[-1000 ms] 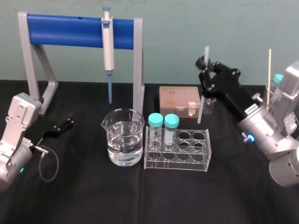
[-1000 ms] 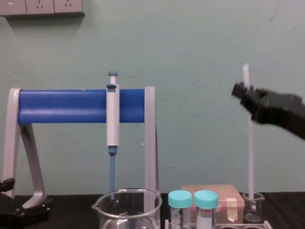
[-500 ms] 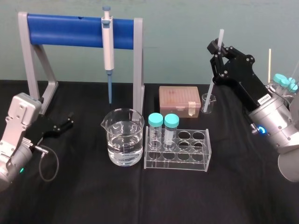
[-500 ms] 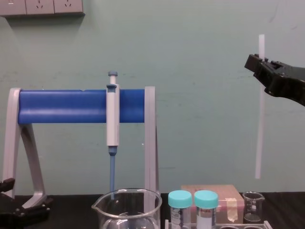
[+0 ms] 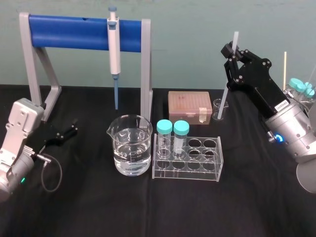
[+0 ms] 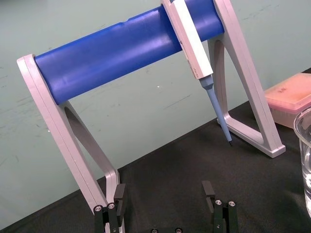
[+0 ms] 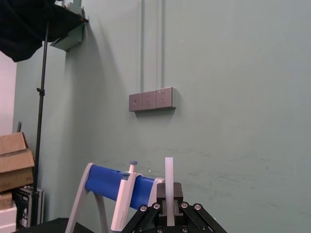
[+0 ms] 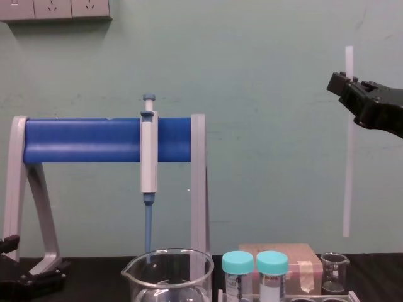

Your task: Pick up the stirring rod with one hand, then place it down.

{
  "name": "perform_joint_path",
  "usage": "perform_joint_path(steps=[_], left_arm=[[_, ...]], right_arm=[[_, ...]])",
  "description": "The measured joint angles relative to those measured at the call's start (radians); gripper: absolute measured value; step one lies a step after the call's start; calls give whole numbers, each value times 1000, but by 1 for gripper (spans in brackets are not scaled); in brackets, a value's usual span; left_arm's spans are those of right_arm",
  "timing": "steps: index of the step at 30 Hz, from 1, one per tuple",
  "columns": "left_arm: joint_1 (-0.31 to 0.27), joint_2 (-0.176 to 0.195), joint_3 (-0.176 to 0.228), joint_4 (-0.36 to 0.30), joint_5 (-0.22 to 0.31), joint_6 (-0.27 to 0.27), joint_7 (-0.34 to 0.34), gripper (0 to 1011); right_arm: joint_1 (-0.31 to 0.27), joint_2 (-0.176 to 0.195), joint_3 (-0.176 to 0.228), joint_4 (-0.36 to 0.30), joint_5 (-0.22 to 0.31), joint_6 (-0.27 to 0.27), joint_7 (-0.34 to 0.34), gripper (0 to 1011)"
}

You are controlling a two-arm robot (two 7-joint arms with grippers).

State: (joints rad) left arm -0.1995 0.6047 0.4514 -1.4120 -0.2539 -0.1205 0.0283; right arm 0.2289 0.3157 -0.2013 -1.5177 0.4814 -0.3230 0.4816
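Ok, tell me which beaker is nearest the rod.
The small beaker right of the pink box; the rod in the right gripper hangs above it. The big beaker of water stands farther left. The left gripper is idle, far left.

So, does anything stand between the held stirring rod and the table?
Yes: a small glass beaker stands almost under the stirring rod, held upright above it by the right gripper. The left gripper rests parked far left.

Just below the right tool (image 5: 231,50) stand a small clear glass beaker (image 5: 218,109) and a pink lidded box (image 5: 189,106); bare black worktop (image 5: 247,192) lies open nearer the robot.
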Motion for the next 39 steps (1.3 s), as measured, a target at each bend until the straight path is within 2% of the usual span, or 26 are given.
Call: perform_joint_path(steps=[39], left_arm=[[0, 0, 0, 0, 0, 0, 0, 1000]], right_arm=[[-16, 8, -4, -16, -7, 3, 3, 72]])
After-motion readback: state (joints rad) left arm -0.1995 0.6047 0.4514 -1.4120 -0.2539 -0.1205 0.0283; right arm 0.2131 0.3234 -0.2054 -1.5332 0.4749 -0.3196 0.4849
